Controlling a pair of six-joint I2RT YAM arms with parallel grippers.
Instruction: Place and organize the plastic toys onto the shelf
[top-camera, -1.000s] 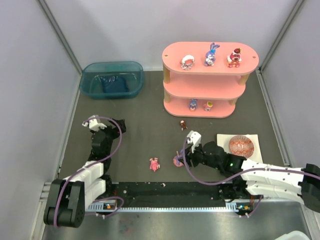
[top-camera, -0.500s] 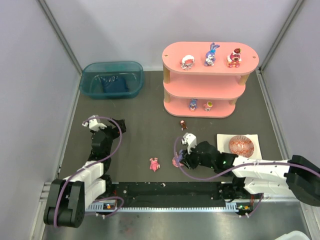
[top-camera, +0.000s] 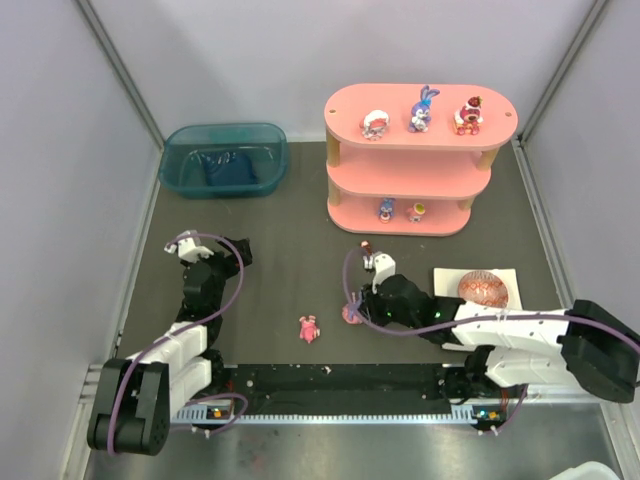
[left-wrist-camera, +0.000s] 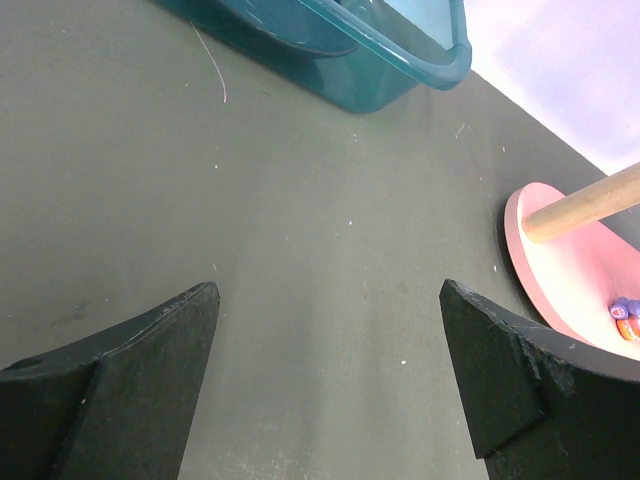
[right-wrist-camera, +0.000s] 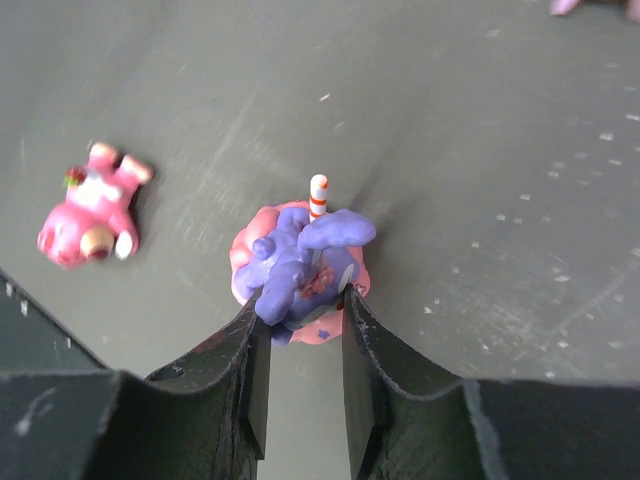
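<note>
My right gripper (top-camera: 353, 310) (right-wrist-camera: 303, 300) is low over the mat, shut on a purple and pink toy (right-wrist-camera: 300, 262) (top-camera: 351, 317) with a striped stick; both fingers press its sides. A pink toy (top-camera: 309, 328) (right-wrist-camera: 90, 205) lies on its back to the left. A small dark red toy (top-camera: 367, 249) stands in front of the pink shelf (top-camera: 345, 110). On the top board stand a pink-white toy (top-camera: 376, 124), a purple-blue bunny (top-camera: 423, 110) and a red toy (top-camera: 467, 116). Two small toys (top-camera: 386, 209) (top-camera: 417, 211) sit on a lower board. My left gripper (top-camera: 185, 246) (left-wrist-camera: 330, 300) is open over bare mat.
A teal bin (top-camera: 225, 160) (left-wrist-camera: 400, 60) stands at the back left. A patterned red-orange egg (top-camera: 484, 288) rests on a white sheet (top-camera: 445, 274) behind my right arm. The shelf's end (left-wrist-camera: 560, 270) shows in the left wrist view.
My right gripper has moved down onto the purple and pink toy, and its fingers have closed on it. The left arm has not moved.
</note>
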